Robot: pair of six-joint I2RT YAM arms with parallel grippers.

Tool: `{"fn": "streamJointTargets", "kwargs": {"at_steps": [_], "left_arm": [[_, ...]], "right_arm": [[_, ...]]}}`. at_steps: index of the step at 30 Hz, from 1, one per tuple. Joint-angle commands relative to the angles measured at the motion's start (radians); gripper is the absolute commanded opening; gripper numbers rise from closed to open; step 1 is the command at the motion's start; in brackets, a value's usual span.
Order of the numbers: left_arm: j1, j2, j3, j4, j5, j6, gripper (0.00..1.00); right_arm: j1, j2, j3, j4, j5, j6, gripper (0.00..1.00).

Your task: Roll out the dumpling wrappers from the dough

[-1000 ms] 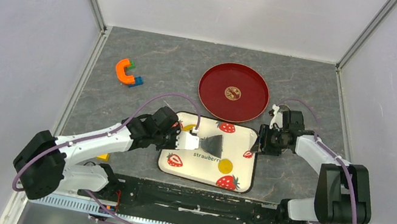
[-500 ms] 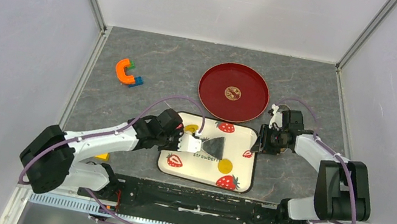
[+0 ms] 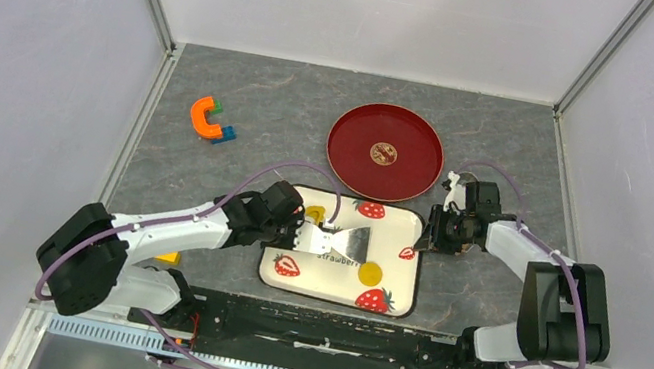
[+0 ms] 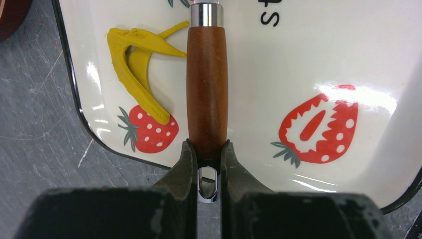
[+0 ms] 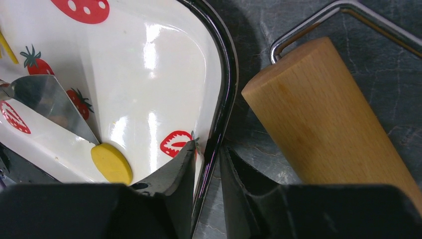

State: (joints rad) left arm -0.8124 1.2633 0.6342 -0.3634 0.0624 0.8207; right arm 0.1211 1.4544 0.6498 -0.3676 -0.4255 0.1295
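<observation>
**Item: dumpling wrapper** (image 3: pixel 371 274). One small, flat, round disc of yellow dough with a smooth face and a clean edge. It lies on the white rectangular strawberry-printed tray (image 3: pixel 391 240), in the near right part and well inside the black rim. In your right wrist view the disc (image 5: pixel 112 163) sits at the tip of the metal blade.

**Item: wooden-handled metal scraper** (image 3: pixel 353 243). Your left tool (image 4: pixel 206 147) is clamped tight on the end of the brown handle (image 4: pixel 206 89). The curved yellow dough scrap (image 4: pixel 134 64) lies beside it on the tray.

**Item: right tool** (image 5: pixel 206 149). Its fingers stand narrowly apart astride the tray's right rim, one inside and one outside. You cannot tell whether they pinch it. A pale wooden rolling pin (image 5: pixel 323 114) lies just outside on the grey bench (image 3: pixel 264 113).

**Changes since a second ago.** Your left arm has swung rightward, and the blade now sits slightly nearer the disc and shows bright instead of dark. The disc, the tray and the round red plate (image 3: pixel 411 174) are unmoved.
</observation>
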Motion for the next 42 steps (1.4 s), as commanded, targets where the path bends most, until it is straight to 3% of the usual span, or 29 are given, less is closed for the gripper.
{"fn": "streamJointTargets", "kwargs": {"at_steps": [1,13,23,29,42], "left_arm": [[-0.020,-0.017,-0.008,-0.010,0.035,0.066,0.02],[-0.030,-0.054,-0.017,-0.068,0.037,0.087,0.02],[-0.030,-0.051,-0.013,-0.085,0.060,0.075,0.02],[-0.031,-0.035,-0.003,-0.106,0.079,0.090,0.02],[-0.041,-0.011,0.029,-0.141,0.099,0.089,0.02]], "right_arm": [[0.011,0.059,-0.055,-0.052,0.049,-0.032,0.26],[0.011,0.070,-0.061,-0.046,0.029,-0.037,0.05],[0.011,0.070,-0.062,-0.043,0.002,-0.041,0.14],[0.010,0.090,-0.065,-0.042,0.020,-0.040,0.00],[0.010,0.090,-0.065,-0.041,0.027,-0.031,0.00]]}}
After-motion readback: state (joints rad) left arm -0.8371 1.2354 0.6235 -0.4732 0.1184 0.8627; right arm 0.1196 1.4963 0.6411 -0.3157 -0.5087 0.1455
